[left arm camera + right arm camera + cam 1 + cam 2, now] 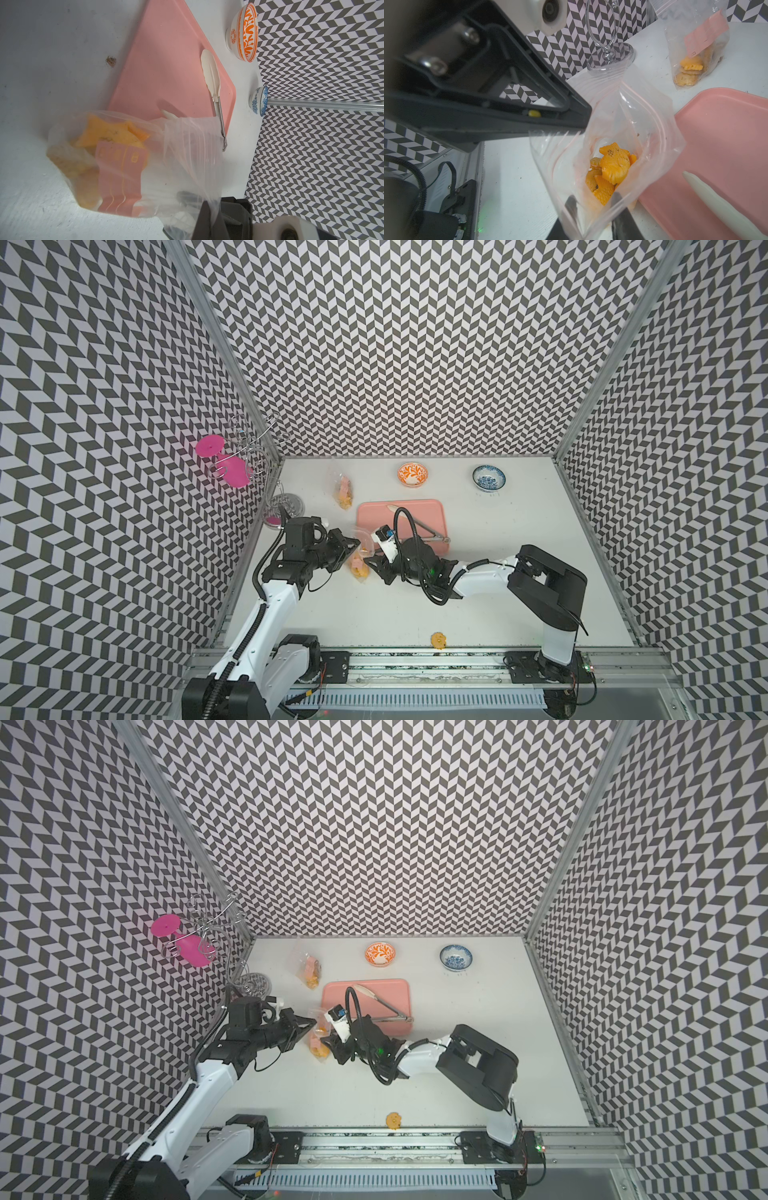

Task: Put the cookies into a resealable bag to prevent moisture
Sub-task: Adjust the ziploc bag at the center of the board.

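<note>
Open bag: your clear zip bag (pixel 639 116) stands mouth-up on the table, touching the pink tray (pixel 419 512) at its near corner on the left arm's side.
Cookies: orange fish-shaped and round cookies (pixel 612 168) lie heaped in the bottom of that bag.
Stray cookie: one round, scalloped stray cookie (pixel 439 641) lies alone on the table, well apart from the tray, towards the arms' bases.
Left gripper: your left gripper (pixel 354 546) is clamped tight on the bag's lip on the side away from the tray, holding the mouth up.
Right gripper: your right gripper (pixel 596 209) has its fingers (pixel 623 216) apart, straddling the lip on the tray side and not pinching it.
Second bag: a second bag (pixel 344 491) with cookies in it lies beyond the tray's far corner on the same side.
Handling: expect thin, limp, slippery film that sags when a lip is released. The cookies look light, stiff and brittle.
Where to hold: take the bag by the stiffer zip band. Pinch the stray cookie gently by its edges.
</note>
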Action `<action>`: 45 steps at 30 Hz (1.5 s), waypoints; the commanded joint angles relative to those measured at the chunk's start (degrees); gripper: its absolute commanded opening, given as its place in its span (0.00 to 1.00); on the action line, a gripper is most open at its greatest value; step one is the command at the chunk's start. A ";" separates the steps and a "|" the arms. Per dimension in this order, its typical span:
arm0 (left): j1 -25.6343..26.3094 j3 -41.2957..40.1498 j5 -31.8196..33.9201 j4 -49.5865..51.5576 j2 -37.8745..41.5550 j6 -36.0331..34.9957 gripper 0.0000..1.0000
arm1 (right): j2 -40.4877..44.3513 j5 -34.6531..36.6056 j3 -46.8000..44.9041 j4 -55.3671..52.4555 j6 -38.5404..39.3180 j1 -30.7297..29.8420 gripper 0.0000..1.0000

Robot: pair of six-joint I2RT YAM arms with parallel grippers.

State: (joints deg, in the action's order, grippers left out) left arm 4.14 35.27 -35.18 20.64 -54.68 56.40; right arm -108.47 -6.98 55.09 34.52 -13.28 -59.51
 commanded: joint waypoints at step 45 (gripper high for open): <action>12.78 12.19 -10.59 11.05 -3.21 -98.66 0.73 | 20.65 -26.17 0.28 -43.27 60.11 17.98 0.03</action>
State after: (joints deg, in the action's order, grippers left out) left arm 13.30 45.60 -45.43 26.94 -56.10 -29.32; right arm -88.23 -30.15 53.08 -8.80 41.65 -42.11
